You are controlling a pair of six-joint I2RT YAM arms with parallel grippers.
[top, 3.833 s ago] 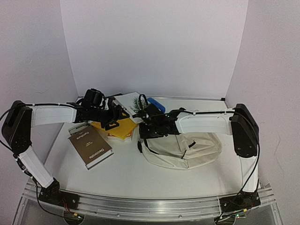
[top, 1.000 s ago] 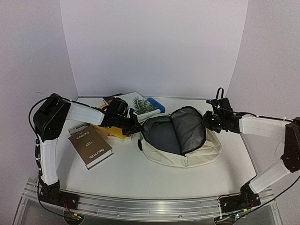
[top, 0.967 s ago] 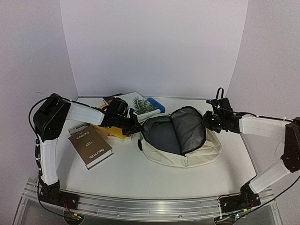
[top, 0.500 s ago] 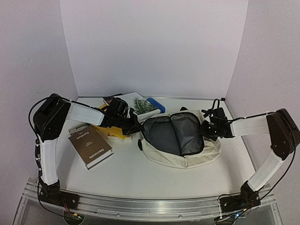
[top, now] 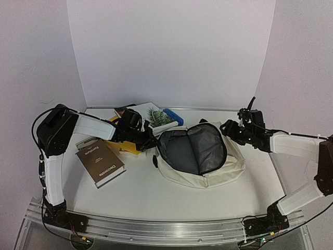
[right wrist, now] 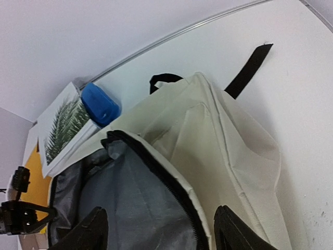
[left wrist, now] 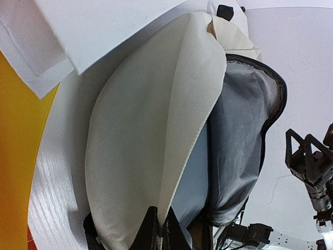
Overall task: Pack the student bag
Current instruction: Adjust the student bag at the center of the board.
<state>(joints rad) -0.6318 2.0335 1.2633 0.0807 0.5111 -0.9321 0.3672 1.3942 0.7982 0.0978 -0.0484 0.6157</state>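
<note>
Left gripper (left wrist: 160, 232) pinched shut on the student bag (top: 208, 169) at its left rim; right gripper (right wrist: 162, 230), jaws spread wide, at its right end.

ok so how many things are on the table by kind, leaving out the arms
bag: 1
books: 3 (brown book, yellow book, fern book); the left arm may hide more
blue case: 1
total: 5
</note>
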